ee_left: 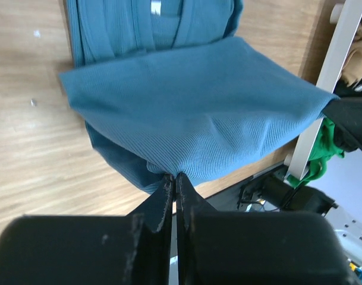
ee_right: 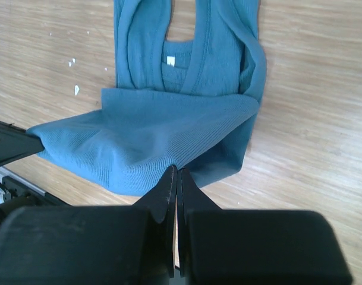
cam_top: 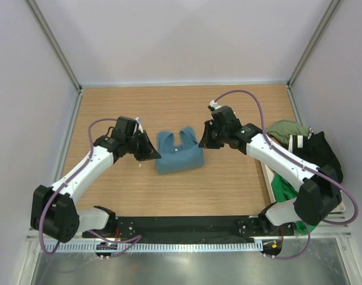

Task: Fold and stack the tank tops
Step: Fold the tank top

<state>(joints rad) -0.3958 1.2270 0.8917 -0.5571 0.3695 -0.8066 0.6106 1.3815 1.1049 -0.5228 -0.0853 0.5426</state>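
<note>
Grip: your left gripper [ee_left: 172, 178] and right gripper [ee_right: 176, 172] each pinch an edge of the blue top [cam_top: 179, 153], stretched between them | Progress: likely mid-fold, nothing stacked | Left: other tops [cam_top: 290, 130] heaped behind your right gripper.

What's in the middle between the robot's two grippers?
The teal tank top. The left gripper and right gripper each pinch one side of it. The top view shows this.
</note>
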